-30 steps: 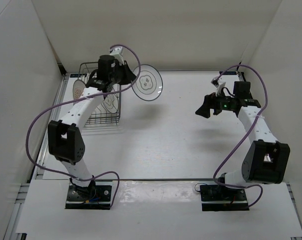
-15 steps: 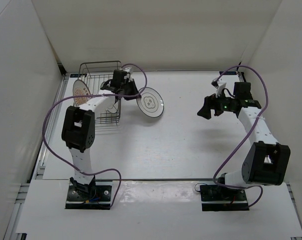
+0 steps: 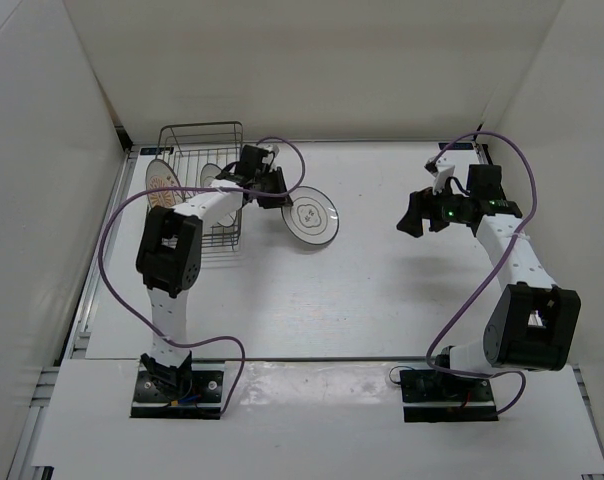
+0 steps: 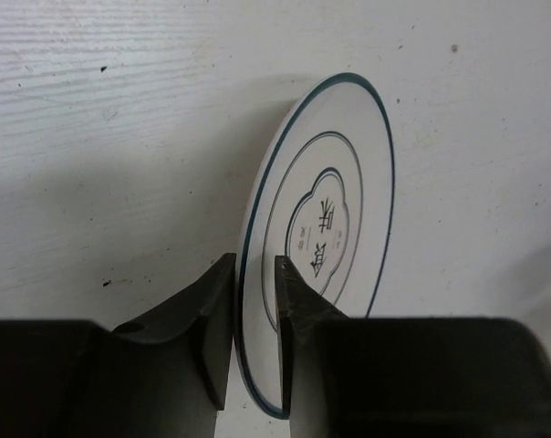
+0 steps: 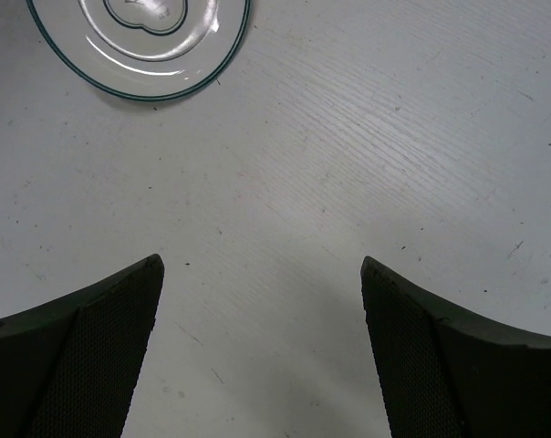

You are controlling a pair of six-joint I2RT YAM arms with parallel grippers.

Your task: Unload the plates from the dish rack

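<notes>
Plates, status of unloading: one white plate (image 3: pixel 313 219) with a dark rim and a small centre motif is found out of the dish rack (image 3: pixel 202 200), on the table (image 3: pixel 382 300) just to the right of it. It appears to be tilted, with its rack-side rim raised off the table, though contact of the far rim with the table cannot be confirmed.

The rim nearest the rack is straddled by the left tool (image 4: pixel 254 263). Its jaws stand narrow, one on each side of the rim, and it cannot be told whether the rim is pinched or already freed.

The right tool (image 5: pixel 262 265) is held wide and empty above bare table, well apart from the plate.

An orange sunburst plate (image 3: pixel 160 183) is seen upright at the left end of the rack. Whether it sits in a slot or against the wall cannot be told. A second white plate (image 3: pixel 211 174) is partly visible inside the rack, behind the left arm.

Assessment: the first plate is judged all but delivered, with only release and withdrawal outstanding. Two plates are yet to be unloaded, so roughly one third of the task is judged done.
</notes>
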